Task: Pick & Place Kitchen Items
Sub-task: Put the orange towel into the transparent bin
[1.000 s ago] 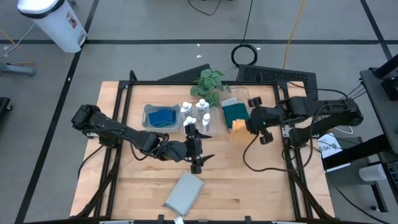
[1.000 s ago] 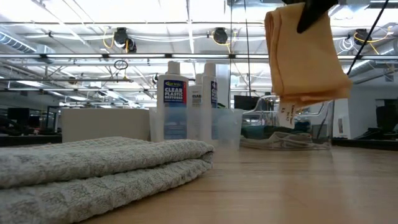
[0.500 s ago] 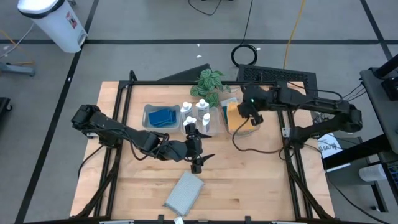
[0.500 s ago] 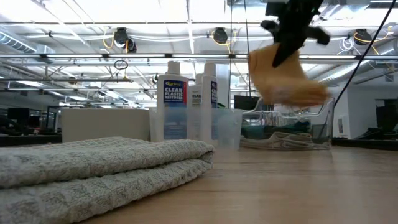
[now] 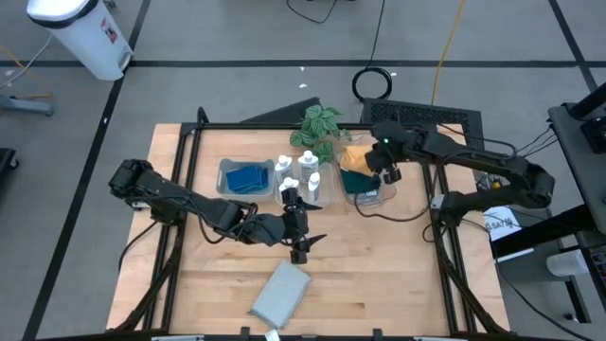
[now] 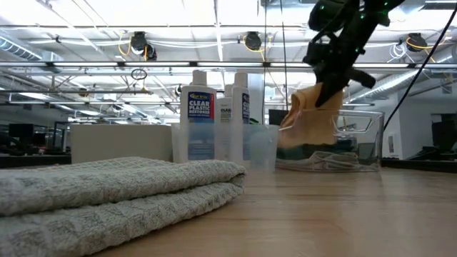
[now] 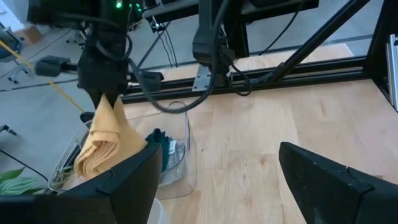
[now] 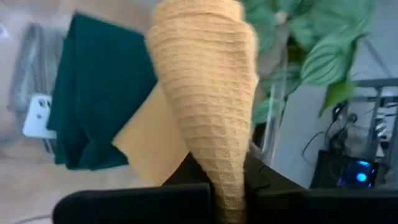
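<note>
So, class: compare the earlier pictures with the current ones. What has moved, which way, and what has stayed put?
The right gripper, shut on the orange cloth, swung from beside the clear bin to over it and came down, so the cloth now hangs into it above the dark green cloth. Nothing was let go. The left gripper, fingers open, the grey-blue cloth, the bottles and the sponges stayed as they were.

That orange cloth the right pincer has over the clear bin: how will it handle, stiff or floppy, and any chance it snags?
Probably floppy: the orange cloth hangs in loose folds below the right pincer, which is shut on it. Likely light, since a pinch at one point carries it. It may catch on the clear bin, as its lower end drapes near the wall beside the dark green cloth.
</note>
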